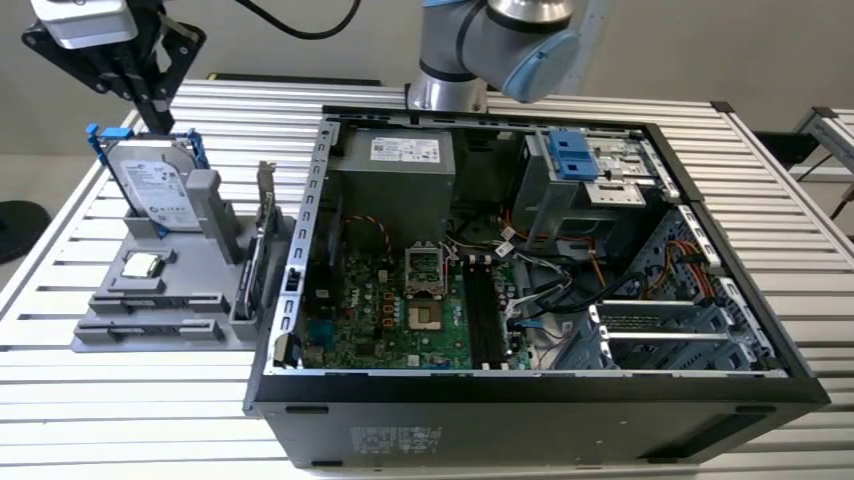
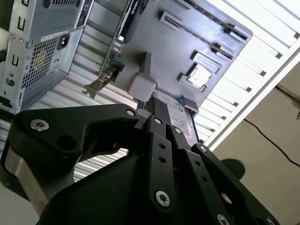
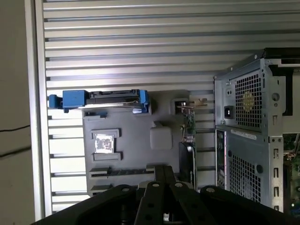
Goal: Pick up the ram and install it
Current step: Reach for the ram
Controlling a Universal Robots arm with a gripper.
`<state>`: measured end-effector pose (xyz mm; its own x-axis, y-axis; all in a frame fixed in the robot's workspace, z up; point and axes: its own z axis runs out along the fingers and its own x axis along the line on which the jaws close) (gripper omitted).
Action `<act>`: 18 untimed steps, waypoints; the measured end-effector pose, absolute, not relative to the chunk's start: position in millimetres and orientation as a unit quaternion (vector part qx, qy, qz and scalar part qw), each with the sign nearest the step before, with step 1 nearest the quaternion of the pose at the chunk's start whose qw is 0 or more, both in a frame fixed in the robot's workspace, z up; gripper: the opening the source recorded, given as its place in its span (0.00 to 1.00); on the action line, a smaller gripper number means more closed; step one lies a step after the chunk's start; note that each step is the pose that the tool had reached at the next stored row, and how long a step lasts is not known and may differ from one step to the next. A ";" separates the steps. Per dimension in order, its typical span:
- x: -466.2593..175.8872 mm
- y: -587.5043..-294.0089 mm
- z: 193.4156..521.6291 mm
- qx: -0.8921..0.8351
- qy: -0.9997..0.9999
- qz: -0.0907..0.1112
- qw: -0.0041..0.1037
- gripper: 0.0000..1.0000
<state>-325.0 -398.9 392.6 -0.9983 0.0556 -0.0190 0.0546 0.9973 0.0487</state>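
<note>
My gripper [image 1: 156, 115] hangs at the exterior view's upper left, just above the grey parts holder [image 1: 200, 215]. Its black fingers [image 2: 158, 123] lie together with nothing between them, so it is shut. In the first wrist view my gripper [image 3: 162, 169] sits over the holder. A thin dark strip stands edge-on in one slot; it looks like the ram [image 3: 123, 172] [image 1: 151, 300], though I cannot be sure. The open computer case [image 1: 747, 375] lies beside the holder, its motherboard [image 1: 387, 310] facing up.
The holder also carries a silver hard drive [image 1: 154, 185] in a blue bracket, a processor chip [image 1: 142, 265] and an upright card with a metal bracket [image 1: 267, 225]. Everything rests on a slatted metal table [image 1: 107, 400]. The arm's base [image 1: 447, 90] stands behind the case.
</note>
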 end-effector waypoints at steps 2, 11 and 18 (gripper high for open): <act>-329.0 -398.9 392.6 0.027 0.999 0.024 0.010 0.00; -346.3 -398.8 392.6 0.026 0.999 0.024 0.010 0.00; -356.5 -398.9 392.6 0.024 0.999 0.024 0.010 0.00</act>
<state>-356.5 -398.9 392.6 -0.9986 0.0491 -0.0190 0.0482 0.9976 0.0487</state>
